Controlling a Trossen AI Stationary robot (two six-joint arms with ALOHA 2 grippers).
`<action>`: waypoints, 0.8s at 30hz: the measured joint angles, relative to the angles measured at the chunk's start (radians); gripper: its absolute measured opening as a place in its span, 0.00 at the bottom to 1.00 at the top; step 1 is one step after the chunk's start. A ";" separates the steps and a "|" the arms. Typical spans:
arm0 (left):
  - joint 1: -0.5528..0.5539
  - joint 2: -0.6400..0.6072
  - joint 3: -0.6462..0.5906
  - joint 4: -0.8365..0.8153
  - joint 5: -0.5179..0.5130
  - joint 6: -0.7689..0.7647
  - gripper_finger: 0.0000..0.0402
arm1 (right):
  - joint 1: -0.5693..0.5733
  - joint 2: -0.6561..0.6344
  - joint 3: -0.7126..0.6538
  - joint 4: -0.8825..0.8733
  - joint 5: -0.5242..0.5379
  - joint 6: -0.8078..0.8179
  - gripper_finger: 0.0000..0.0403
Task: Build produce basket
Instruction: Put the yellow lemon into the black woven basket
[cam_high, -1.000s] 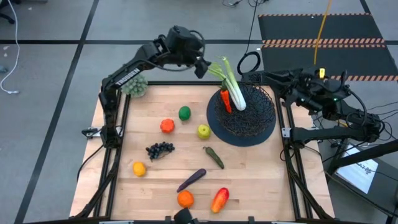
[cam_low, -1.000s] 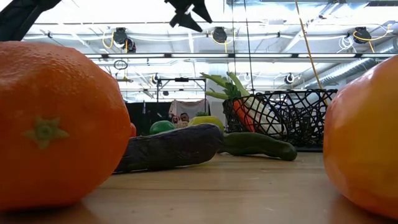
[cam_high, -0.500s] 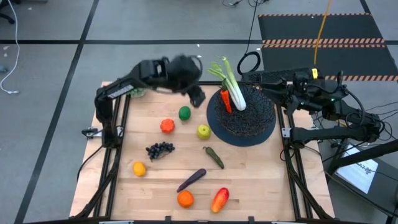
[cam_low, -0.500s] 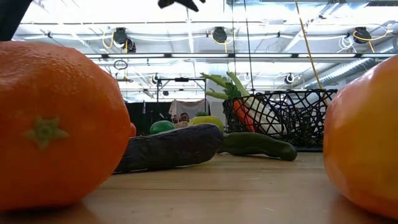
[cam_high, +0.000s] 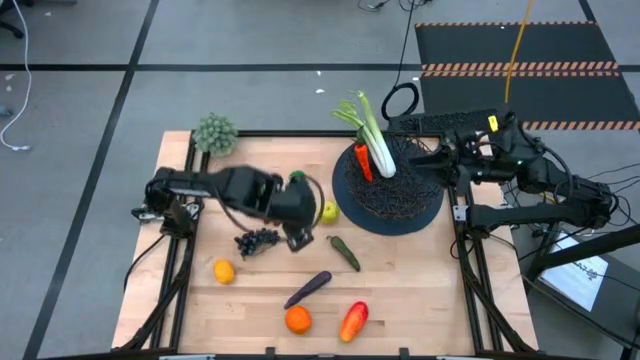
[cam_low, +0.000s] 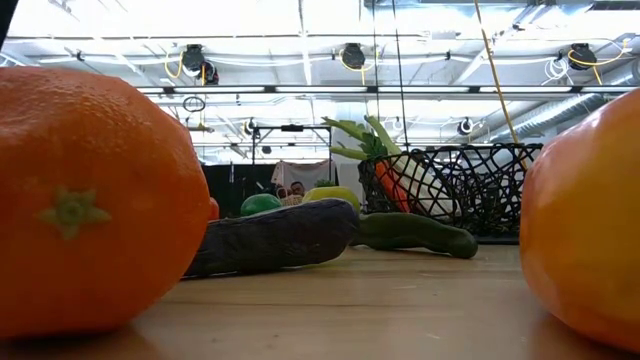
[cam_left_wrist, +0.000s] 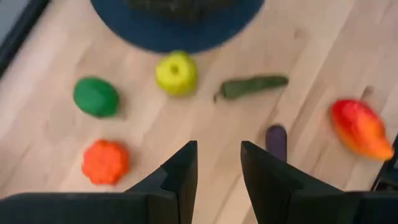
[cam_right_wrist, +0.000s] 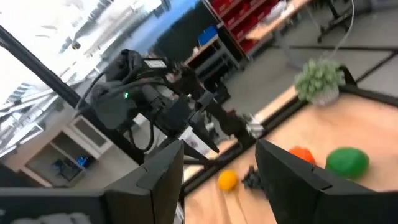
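While leek and carrot sit in basket, left gripper part-open, empty near grapes; next: descend, pinch.

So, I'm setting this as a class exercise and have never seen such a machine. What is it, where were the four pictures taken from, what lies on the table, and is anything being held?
It is a robot with two dark arms at a wooden table, each ending in a two-finger gripper. One picture looks straight down, one sits at table height, and two come from cameras on the wrists.

In the black wire basket a leek and a carrot already stand. Loose on the table lie a tomato, lime, yellow-green apple, grapes, pickle, eggplant, pepper, lemon and orange. A bushy clump sits at a far corner.

The left gripper is over the middle of the table, its fingers apart with nothing between them. The right gripper waits by the basket, also empty.
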 joint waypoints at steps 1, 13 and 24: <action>-0.014 0.000 -0.033 -0.001 0.010 -0.022 0.30 | 0.006 0.000 0.000 -0.014 0.001 0.000 0.48; -0.109 0.003 -0.404 0.189 0.289 -0.080 0.30 | 0.057 0.018 0.000 -0.035 0.022 0.024 0.48; -0.111 -0.099 -0.619 0.273 0.339 -0.091 0.30 | 0.057 0.094 0.000 -0.032 0.098 0.092 0.48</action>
